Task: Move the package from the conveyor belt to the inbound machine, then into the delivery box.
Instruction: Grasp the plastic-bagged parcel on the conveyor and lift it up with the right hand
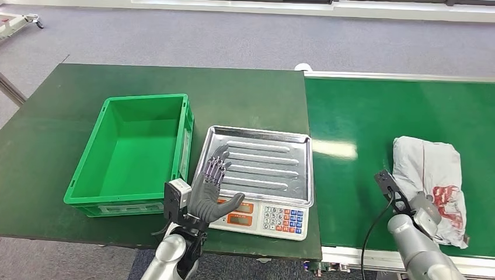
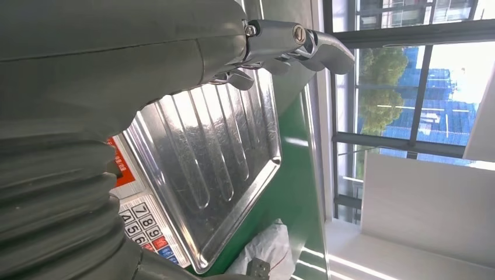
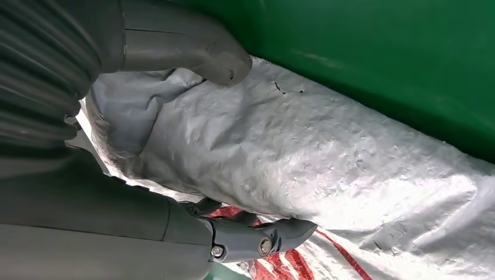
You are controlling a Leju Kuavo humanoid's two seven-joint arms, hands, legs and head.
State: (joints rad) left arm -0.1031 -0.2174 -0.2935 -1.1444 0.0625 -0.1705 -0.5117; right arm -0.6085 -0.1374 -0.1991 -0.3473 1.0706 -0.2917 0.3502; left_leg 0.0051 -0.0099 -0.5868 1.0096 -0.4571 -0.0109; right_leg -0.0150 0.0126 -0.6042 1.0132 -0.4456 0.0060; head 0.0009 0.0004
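A crumpled grey plastic package (image 1: pixel 429 169) with red print lies on the green conveyor belt (image 1: pixel 362 175) at the right. My right hand (image 1: pixel 421 211) is at its near left corner. In the right wrist view, the thumb (image 3: pixel 192 49) and fingers are open over the package (image 3: pixel 327 157), not pinching it. My left hand (image 1: pixel 211 189) is raised, fingers spread and holding nothing, over the front left of the scale's steel tray (image 1: pixel 262 163). The green delivery box (image 1: pixel 146 98) stands empty left of the scale.
The scale's keypad (image 1: pixel 283 220) faces the table's front edge. The dark green table (image 1: pixel 245 93) butts against the belt's left side. A black cable (image 1: pixel 373 233) runs along my right forearm. The left wrist view shows the tray (image 2: pixel 216 175) and windows beyond.
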